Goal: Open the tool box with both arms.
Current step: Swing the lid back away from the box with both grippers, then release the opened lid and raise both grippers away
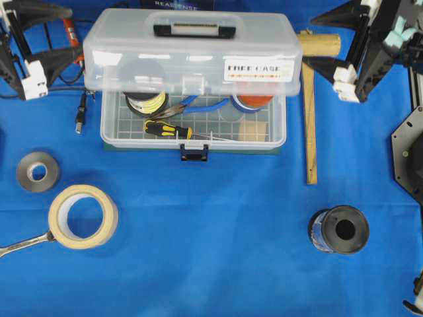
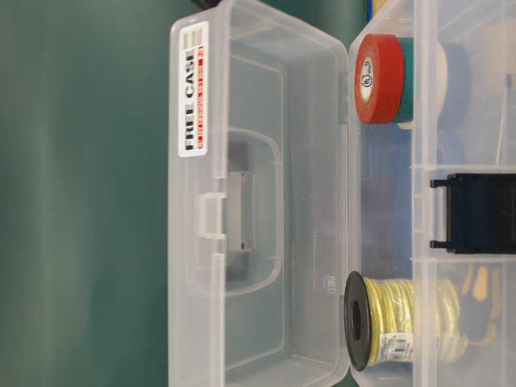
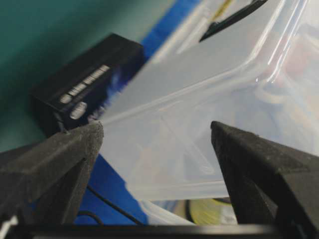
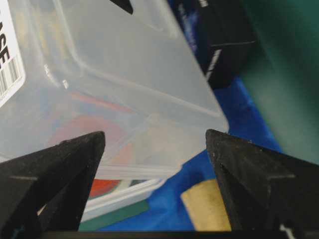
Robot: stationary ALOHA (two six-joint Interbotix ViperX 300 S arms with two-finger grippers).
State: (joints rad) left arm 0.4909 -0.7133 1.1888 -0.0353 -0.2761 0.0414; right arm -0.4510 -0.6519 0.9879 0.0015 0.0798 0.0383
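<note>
Blue cloth [image 1: 211, 251], both tools [image 3: 157, 134] spread.

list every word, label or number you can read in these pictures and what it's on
"FREE CASE": white sticker on the clear plastic tool box lid; it also reads in the table-level view.
Barcode on that sticker: digits too small.
White print on the black box: blurred.
Round mark on the red tape roll: too small.
Tag on the yellow wire spool: too small.
</note>
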